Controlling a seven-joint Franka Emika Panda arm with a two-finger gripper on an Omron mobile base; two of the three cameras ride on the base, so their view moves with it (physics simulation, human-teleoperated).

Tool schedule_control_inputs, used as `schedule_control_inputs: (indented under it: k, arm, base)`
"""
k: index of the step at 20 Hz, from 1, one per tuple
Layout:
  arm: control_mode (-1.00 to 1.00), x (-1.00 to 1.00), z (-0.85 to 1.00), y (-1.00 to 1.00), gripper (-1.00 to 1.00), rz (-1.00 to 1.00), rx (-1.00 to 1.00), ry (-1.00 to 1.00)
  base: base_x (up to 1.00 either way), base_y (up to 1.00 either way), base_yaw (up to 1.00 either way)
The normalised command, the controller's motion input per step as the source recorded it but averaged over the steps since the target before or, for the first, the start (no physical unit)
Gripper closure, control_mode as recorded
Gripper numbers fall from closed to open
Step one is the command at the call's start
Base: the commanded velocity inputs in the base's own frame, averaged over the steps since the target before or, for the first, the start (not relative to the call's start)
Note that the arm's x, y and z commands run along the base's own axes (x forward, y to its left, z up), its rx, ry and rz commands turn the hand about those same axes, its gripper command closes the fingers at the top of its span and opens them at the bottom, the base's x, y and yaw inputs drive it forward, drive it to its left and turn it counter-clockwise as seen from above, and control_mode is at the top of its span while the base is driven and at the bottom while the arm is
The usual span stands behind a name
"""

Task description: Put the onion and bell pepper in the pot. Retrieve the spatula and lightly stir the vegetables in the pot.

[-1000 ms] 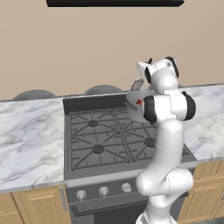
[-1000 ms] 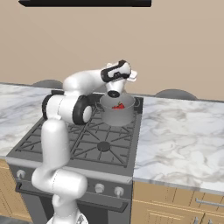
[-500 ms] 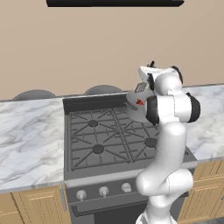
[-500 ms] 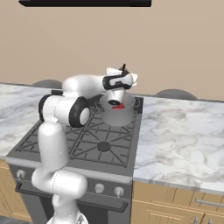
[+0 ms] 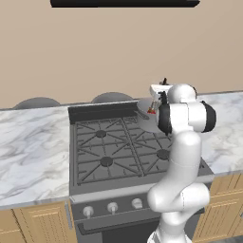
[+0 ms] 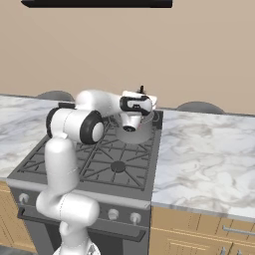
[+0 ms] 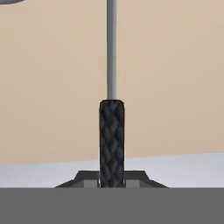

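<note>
My gripper (image 7: 112, 181) is shut on the spatula's black braided handle (image 7: 112, 144), and its thin grey shaft (image 7: 111, 48) runs straight away from the hand. The hand (image 5: 160, 93) hovers just above the grey pot (image 5: 144, 124) on the stove's back right burner. A dark tip of the spatula (image 6: 142, 89) sticks up above the hand (image 6: 135, 104). A bit of the red bell pepper (image 5: 151, 111) shows inside the pot, beside the wrist. In the right base view the hand covers most of the pot (image 6: 140, 135). I cannot make out the onion.
The black stove (image 5: 107, 147) has several grated burners, with knobs along its front (image 5: 112, 207). Marble counter runs left (image 5: 28, 152) and right (image 6: 209, 149) of it. Two grey domed shapes (image 5: 35, 102) sit against the beige wall. A dark hood (image 5: 123, 3) hangs overhead.
The hand has turned and shifted a little over the pot with the spatula in it, so the spatula's dark tip now points up. The pepper, seen earlier in the right base view, is now covered by the hand.
</note>
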Motion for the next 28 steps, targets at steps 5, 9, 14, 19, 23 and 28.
schedule_control_inputs:
  k: [5, 9, 14, 19, 23, 28]
  arm:
    - [-1.00, 0.10, -0.71, 0.00, 1.00, -0.08, 0.00, 0.22]
    - [-1.00, 0.16, -0.64, 0.01, 1.00, -0.05, 0.00, 0.15]
    - [-1.00, -0.03, -0.39, 0.24, 1.00, -0.03, 0.00, 0.05]
    - [-1.00, -0.41, -0.32, 0.17, 1.00, 0.00, -0.08, 0.03]
    - [-1.00, -0.28, -0.20, -0.22, 1.00, 0.00, -0.25, -0.01]
    - [-1.00, 0.06, -0.19, -0.38, 1.00, 0.00, -0.35, -0.08]
  base:
    - [0.00, 0.00, 0.00]
    - [0.00, 0.00, 0.00]
    - [0.00, 0.00, 0.00]
    - [0.00, 0.00, 0.00]
    - [0.00, 0.00, 0.00]
    - [0.00, 0.00, 0.00]
